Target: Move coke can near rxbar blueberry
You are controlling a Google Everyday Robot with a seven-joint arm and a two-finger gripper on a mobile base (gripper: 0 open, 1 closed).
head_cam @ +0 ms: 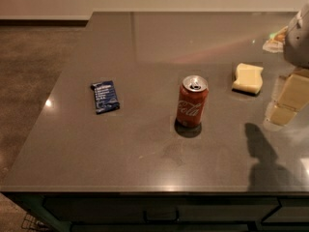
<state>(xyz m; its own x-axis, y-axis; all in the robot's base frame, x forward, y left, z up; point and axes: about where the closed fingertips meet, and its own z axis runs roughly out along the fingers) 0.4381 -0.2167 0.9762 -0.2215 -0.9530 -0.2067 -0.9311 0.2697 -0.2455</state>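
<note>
The coke can [192, 102] stands upright near the middle of the dark grey counter [120, 144], red with white script and an opened silver top. The rxbar blueberry [105, 96] lies flat to the left of the can, a dark blue wrapper about a can's height away from it. My gripper [286, 105] is at the right edge of the view, above the counter and to the right of the can, apart from it. It holds nothing that I can see. Its shadow falls on the counter in front of it.
A pale yellow sponge [247, 78] lies behind and to the right of the can, close to the gripper. A small pale packet [274, 39] sits at the far right back. The counter's front edge and left edge drop to a brown floor [29, 71].
</note>
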